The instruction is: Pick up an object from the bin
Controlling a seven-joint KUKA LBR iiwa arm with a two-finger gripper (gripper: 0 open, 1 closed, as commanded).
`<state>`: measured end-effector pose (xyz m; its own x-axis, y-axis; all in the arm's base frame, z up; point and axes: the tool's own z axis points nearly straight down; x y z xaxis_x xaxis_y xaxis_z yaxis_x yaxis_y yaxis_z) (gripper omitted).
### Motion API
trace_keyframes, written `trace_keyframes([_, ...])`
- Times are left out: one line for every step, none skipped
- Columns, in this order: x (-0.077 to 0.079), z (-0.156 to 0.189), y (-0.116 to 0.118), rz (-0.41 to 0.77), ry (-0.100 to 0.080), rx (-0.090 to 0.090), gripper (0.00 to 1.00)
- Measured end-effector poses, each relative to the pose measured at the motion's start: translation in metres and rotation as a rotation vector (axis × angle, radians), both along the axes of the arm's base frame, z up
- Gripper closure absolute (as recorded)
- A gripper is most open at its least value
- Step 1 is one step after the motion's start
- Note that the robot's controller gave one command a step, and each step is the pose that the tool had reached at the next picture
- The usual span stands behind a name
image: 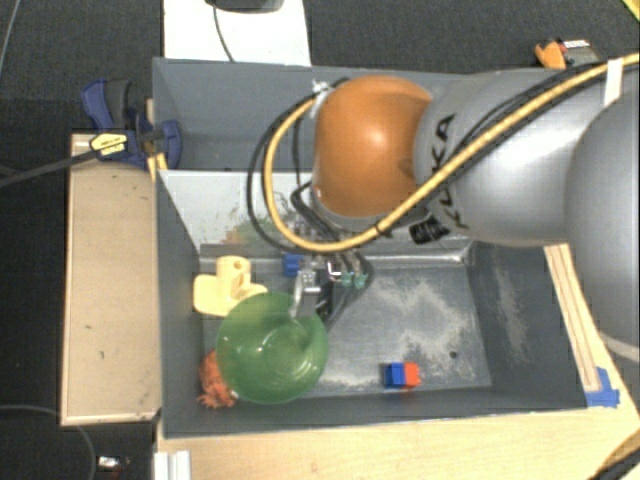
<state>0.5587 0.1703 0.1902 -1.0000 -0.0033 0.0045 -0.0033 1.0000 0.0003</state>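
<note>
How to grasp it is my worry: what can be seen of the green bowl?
The green bowl is round, of translucent green plastic by its look, seemingly open side up, in the bin's lower left corner. The gripper hangs at its upper right rim; whether they touch is unclear. A pale yellow piece meets its upper left edge, and an orange-brown thing lies against its lower left.

My gripper [322, 296] hangs low in the grey bin [445, 318], right at the upper right rim of a round green bowl [268, 353] lying near the front left. A pale yellow piece [222, 288] lies just behind the bowl's left side, and a reddish scrap [212, 383] sits at its lower left. A small blue and orange block [402, 374] lies well apart to the right.
</note>
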Motion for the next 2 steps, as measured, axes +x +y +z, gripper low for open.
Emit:
trace_keyframes([0.002,0.004,-0.001,-0.005,-0.007,0.001,0.0])
trace_keyframes([0.001,-0.079,-0.048,0.116,-0.014,0.003,0.0])
